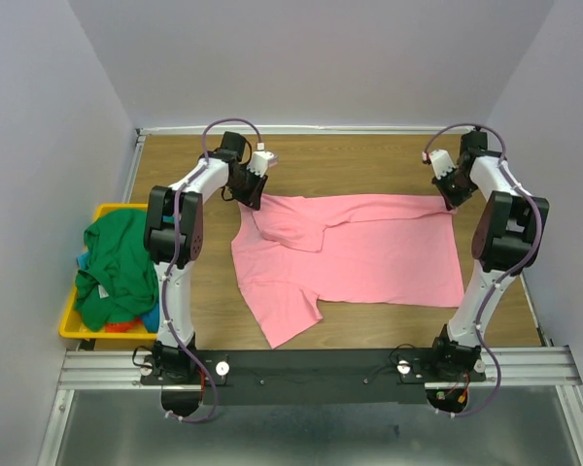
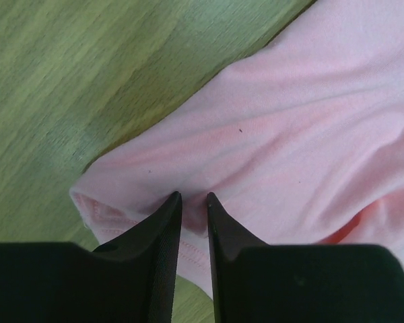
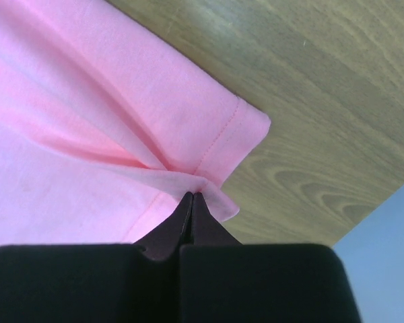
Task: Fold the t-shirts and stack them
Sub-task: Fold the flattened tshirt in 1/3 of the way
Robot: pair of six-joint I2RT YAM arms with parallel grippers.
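Pink t-shirt lies spread on the wooden table between the two arms, its far edge drawn up at both ends. At the far left corner the left gripper is part open at a bunched fold; the right gripper is clamped tight on the hemmed corner. A green t-shirt sits heaped in the yellow bin — off at the table's left edge.

I have a wooden worktop in view. A pink t-shirt lies spread across its middle, a fold doubled over along the far side and one sleeve toward the near rail. A yellow bin sits at the left edge, apart from the shirt.
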